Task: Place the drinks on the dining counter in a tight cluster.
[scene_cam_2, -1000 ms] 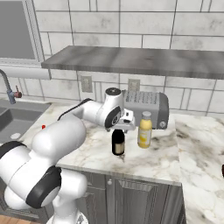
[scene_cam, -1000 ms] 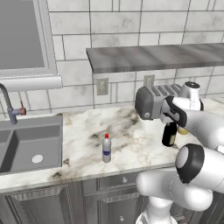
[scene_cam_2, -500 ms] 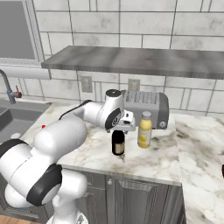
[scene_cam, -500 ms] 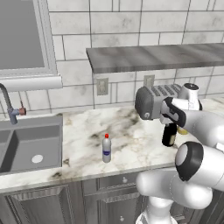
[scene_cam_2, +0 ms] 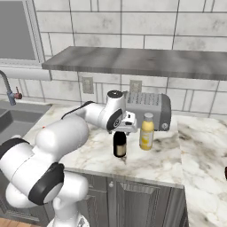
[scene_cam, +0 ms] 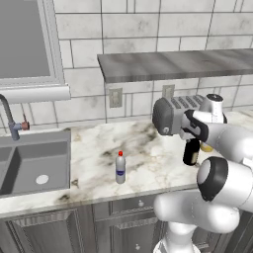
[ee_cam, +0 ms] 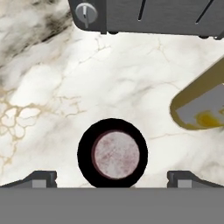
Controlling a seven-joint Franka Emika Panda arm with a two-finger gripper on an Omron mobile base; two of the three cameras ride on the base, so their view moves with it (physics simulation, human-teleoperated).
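The tall dark wine bottle (scene_cam: 190, 153) (scene_cam_2: 119, 145) stands on the marble sink counter in front of the toaster. My gripper (scene_cam_2: 119, 131) (scene_cam: 191, 140) hangs right over it, open, one finger tip on each side of the bottle's top (ee_cam: 113, 153), not closed on it. Just to its right stands the squat yellow bottle (scene_cam_2: 146, 131) (ee_cam: 199, 107), apart from it. Alone near the counter's front edge, well to the left, is the small clear bottle (scene_cam: 120, 168) with red cap and blue label. The dining counter is out of view.
A grey toaster (scene_cam: 173, 116) (scene_cam_2: 148, 108) sits close behind the bottles against the tiled wall. A grey shelf (scene_cam: 173, 64) runs overhead. The sink (scene_cam: 34, 163) and faucet (scene_cam: 10, 118) are at far left. Marble counter (scene_cam_2: 204, 177) continues to the right.
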